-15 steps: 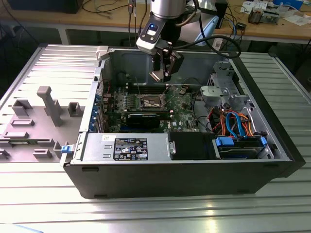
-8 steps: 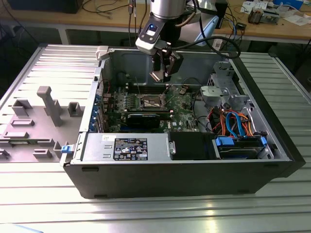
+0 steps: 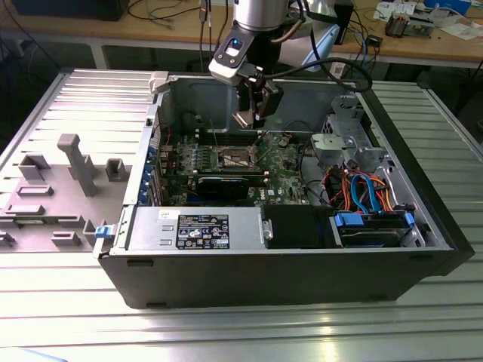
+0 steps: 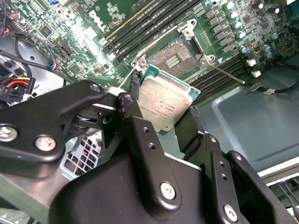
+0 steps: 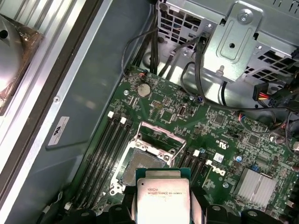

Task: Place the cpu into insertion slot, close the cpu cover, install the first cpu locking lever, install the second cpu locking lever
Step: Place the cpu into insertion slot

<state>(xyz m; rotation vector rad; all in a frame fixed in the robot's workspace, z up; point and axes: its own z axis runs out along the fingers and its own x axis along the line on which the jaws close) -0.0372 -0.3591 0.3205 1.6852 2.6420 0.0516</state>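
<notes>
The arm [image 3: 260, 19] reaches down into an open computer case [image 3: 302, 280], its jaws clamped on the chip [image 4: 164, 103], which hangs tilted above the uncovered socket [image 4: 174, 55], seemingly not touching it.

Silvery cpu [image 5: 162, 198] in the end effector [image 5: 162, 212] near the bare insertion slot [image 5: 139, 167], cpu cover [image 5: 159, 136] open

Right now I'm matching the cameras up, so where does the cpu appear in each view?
Exterior view: the cpu sits in the gripper, above the open computer case.
Second wrist view: the cpu is gripped, in front of the insertion slot.
First wrist view: the cpu partly hides the insertion slot.
Shared landmark: the empty insertion slot.
</notes>
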